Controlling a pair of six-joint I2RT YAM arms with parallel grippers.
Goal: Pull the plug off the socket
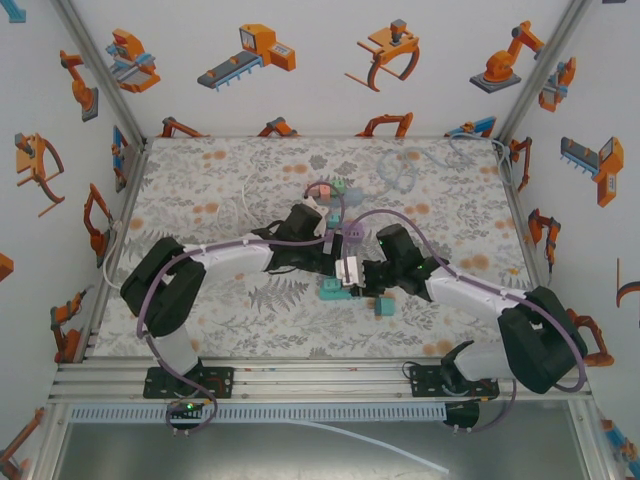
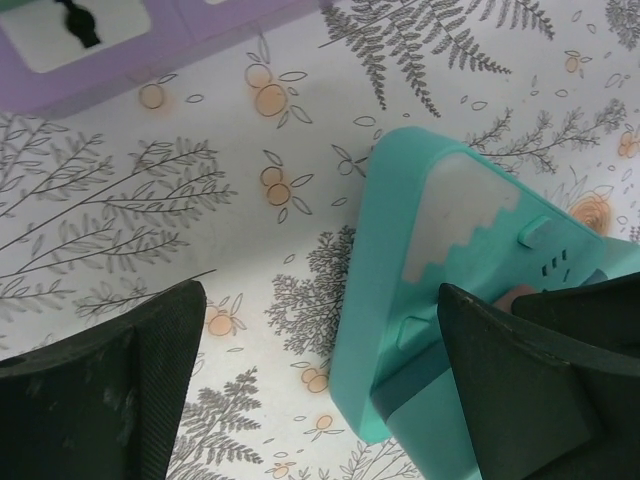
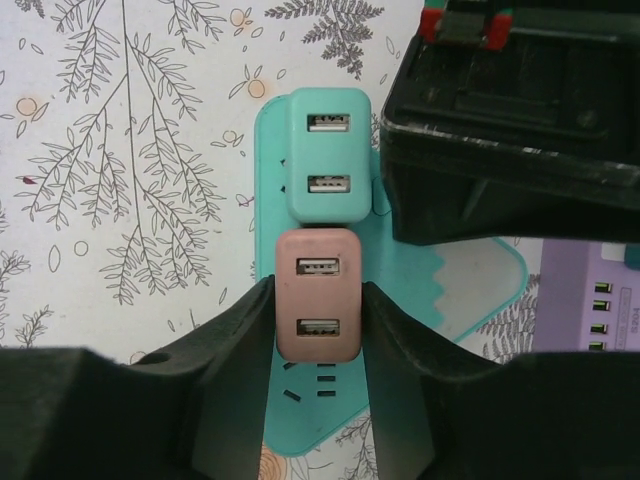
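A pink plug (image 3: 318, 295) with two USB ports sits in the teal socket strip (image 3: 268, 180), just below a teal plug (image 3: 328, 155). My right gripper (image 3: 318, 320) is shut on the pink plug, one finger pressed against each side. In the left wrist view the same teal strip (image 2: 420, 290) lies on the patterned table. My left gripper (image 2: 318, 300) is open; its right finger (image 2: 520, 390) rests at the strip's side and its left finger (image 2: 110, 380) stands well clear. From above, both grippers meet over the strip (image 1: 335, 290) at mid-table.
A purple power strip (image 2: 150, 40) lies just beyond the teal one, also seen as the purple strip (image 3: 590, 290) at the right edge. The left gripper's black body (image 3: 510, 130) hangs close above the plugs. Small pink and green plugs (image 1: 325, 190) and loose cables (image 1: 400, 165) lie farther back.
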